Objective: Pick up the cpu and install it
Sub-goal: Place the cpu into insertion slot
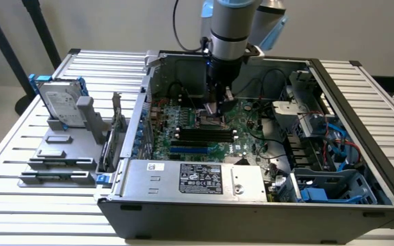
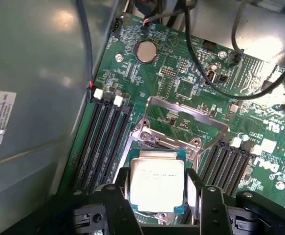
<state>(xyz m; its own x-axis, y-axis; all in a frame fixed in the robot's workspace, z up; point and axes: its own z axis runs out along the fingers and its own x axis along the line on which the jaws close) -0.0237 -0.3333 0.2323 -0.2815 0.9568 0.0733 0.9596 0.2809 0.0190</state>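
Observation:
The cpu (image 2: 157, 185), a small square chip with a shiny silver top and a green rim, sits between my two black fingers (image 2: 120, 196), which press on its opposite edges. It hangs low over the open socket (image 2: 167, 143) on the green motherboard (image 2: 181, 88), whose metal load plate (image 2: 187, 113) is flipped back. In the exterior view my gripper (image 1: 214, 110) reaches straight down into the open computer case (image 1: 361, 97), just above the socket (image 1: 209, 121) near the board's middle. The chip's far edge overlaps the socket frame; I cannot tell whether it touches it.
Black memory slots (image 2: 100, 142) run beside the socket, and more lie on its other side (image 2: 228, 164). Black cables (image 2: 206, 73) cross the board. The power supply (image 1: 197, 179) fills the case's near side. Outside, at the exterior view's left, a hard drive (image 1: 60, 105) stands on a grey fixture (image 1: 57, 154).

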